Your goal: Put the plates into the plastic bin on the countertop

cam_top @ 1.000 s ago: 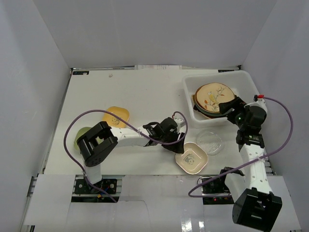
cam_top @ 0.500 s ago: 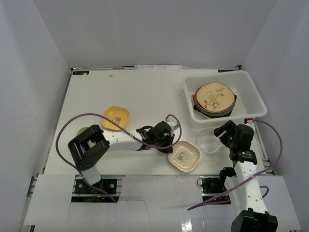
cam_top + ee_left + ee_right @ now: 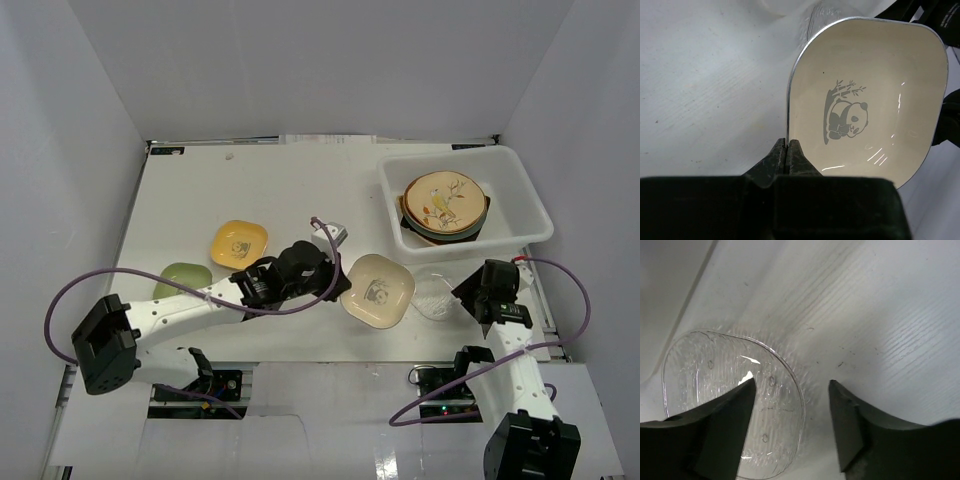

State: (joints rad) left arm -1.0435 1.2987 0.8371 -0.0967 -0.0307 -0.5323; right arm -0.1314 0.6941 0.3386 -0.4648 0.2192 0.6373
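Wrist view shows left gripper (image 3: 788, 146) pinching panda plate (image 3: 875, 75).

In the bin (image 3: 512, 192), the bird plate (image 3: 445, 200) hides all but the rims of plates (image 3: 420, 232) beneath. Just before the bin, the right fingers (image 3: 725, 430) cover the glass plate's (image 3: 435, 293) edge.

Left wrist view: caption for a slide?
Left gripper shut on the cream panda plate at its rim, white countertop behind.
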